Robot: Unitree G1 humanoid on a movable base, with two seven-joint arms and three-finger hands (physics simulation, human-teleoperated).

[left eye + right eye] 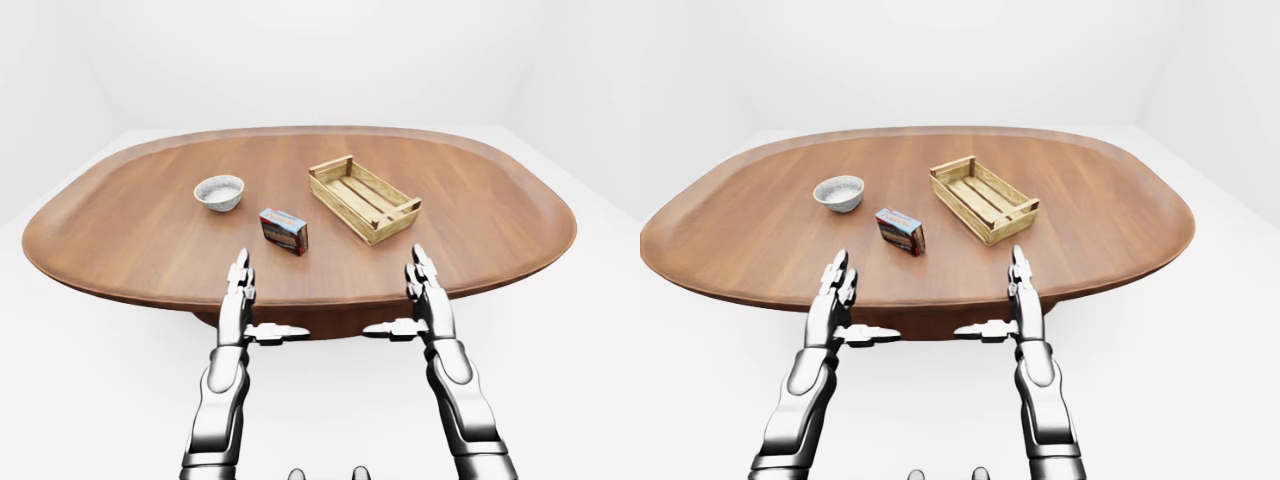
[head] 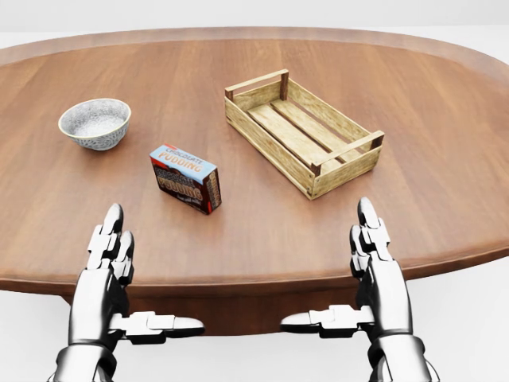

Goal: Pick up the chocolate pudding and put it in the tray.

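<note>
- Left robot hand [image 2: 107,263]: open, fingers straight and pointing up the head view, thumb turned inward; empty; hovering at the near edge of the worktop, below and left of the pudding box.
- Right robot hand [image 2: 374,255]: open, fingers extended, thumb turned inward toward the left one; empty; at the near edge, below the tray's lower-right end.
- Chocolate pudding [image 2: 185,178]: small carton standing on the worktop between the two hands' lines, nearer the left hand, turned at an angle. Apart from both bowl and tray.
- Tray [image 2: 301,131]: slatted wooden crate with raised end rails, lying diagonally, up and right of the box; nothing seen inside.
- Bowl [image 2: 95,122]: grey speckled, up and left of the box; not part of the task.
- Worktop [image 2: 445,103]: oval, brown wood.
- Step in hand (judged): reach for the box, not yet begun. The left hand looks the closer choice; align fingers across the carton's narrow faces to suit its angled set, and avoid tipping it.
- Writing: the top face reads "CHOCOLATE PUDDING"; smaller print and any brand cannot be read.
</note>
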